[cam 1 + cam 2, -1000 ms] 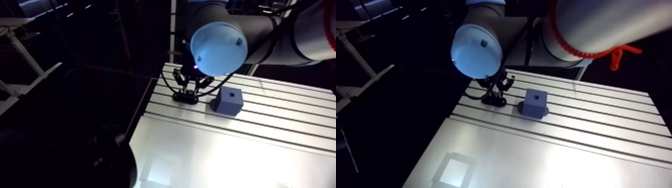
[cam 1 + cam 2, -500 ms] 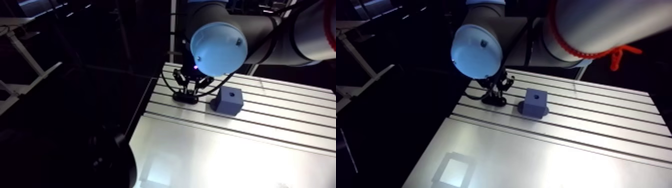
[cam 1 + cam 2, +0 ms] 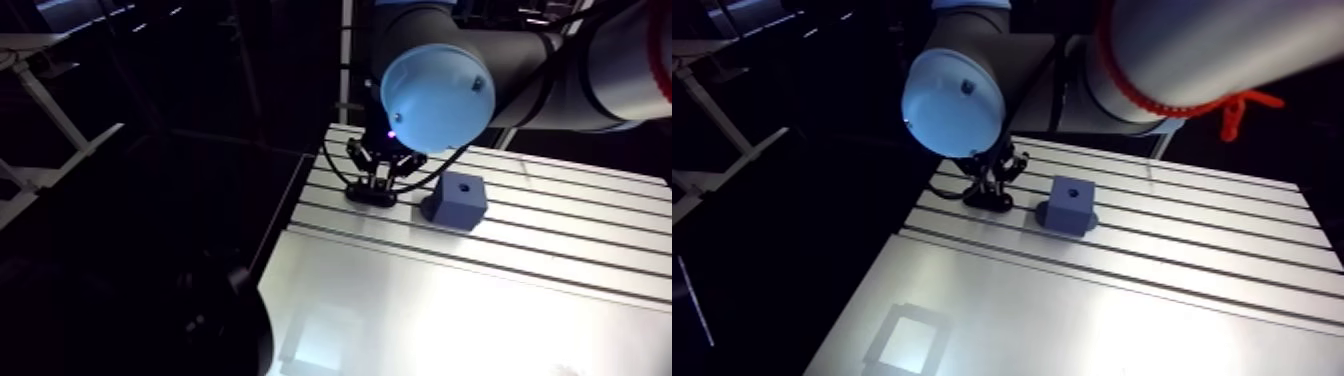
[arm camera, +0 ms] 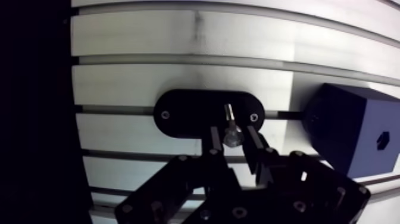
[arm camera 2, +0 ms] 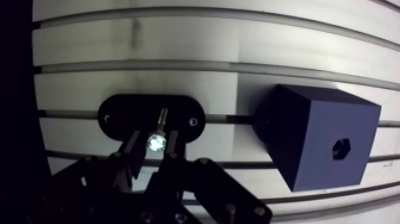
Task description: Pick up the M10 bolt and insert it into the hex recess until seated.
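Nothing can be seen to have moved since the earlier pictures: arm, gripper and block sit as they did just before.

From the arm view, the gripper [image 3: 372,184] hangs low near the tabletop's [image 3: 560,240] far corner, right over a black oval holder [image 3: 371,197]. Just beside the holder, but apart from it, a dark blue block [image 3: 456,200] stands on a round foot and shows a small hole in its top face. The bolt is too small and dark to pick out from here.

The wrist view shows more. The holder [image 4: 190,113] lies across one of the tabletop's slots, with a screw at each end. The bolt [image 4: 231,136] stands at its middle, bright head toward the camera, shank running down to the holder. Whether the shank's end rests in the holder or is just clear of it is hard to say from this angle. The gripper is set narrow, and its two fingers [image 4: 215,138] stand either side of the bolt's head, not yet pinching it. The block [image 5: 318,140] stands to one side of the gripper, and the recess [image 5: 341,148] is a small dark hexagon in the face turned to the camera, with nothing in it. Bolt and recess are well apart.
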